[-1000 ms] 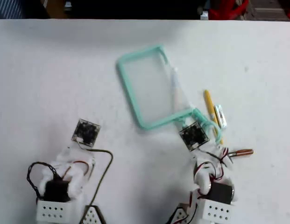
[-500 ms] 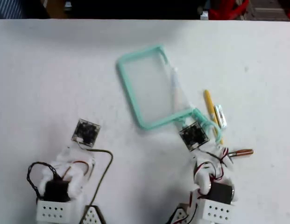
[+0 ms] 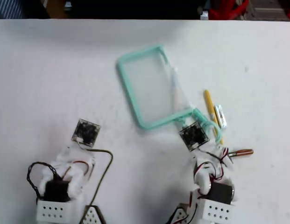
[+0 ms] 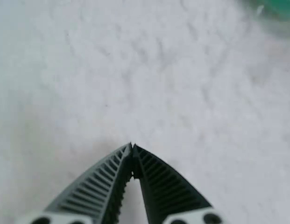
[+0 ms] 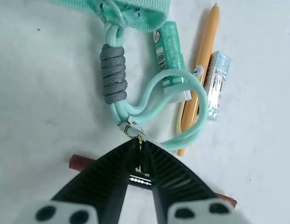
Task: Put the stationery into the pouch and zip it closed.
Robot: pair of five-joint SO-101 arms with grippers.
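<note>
The clear pouch with a mint rim (image 3: pixel 130 95) lies flat mid-table. Its mint cord loop (image 5: pixel 182 93) and grey knot (image 5: pixel 113 74) trail from the near right corner (image 5: pixel 135 14). My right gripper (image 5: pixel 137 142) is shut on nothing, its tips just over the tag on the cord loop; from above it sits at that corner (image 3: pixel 195 133). A yellow pencil (image 5: pixel 201 74) (image 3: pixel 209 106), a clear clip-like piece (image 5: pixel 215 79) and a green tube (image 5: pixel 170 51) lie under the loop. A brown pen (image 3: pixel 241 152) rests beneath the right gripper. My left gripper (image 4: pixel 132 148) is shut on nothing.
The left arm (image 3: pixel 86 130) hovers over bare white table, well to the left of the pouch. A pale pen-like thing (image 3: pixel 175 91) lies along the pouch's right edge. The table's far edge (image 3: pixel 145 19) runs behind the pouch.
</note>
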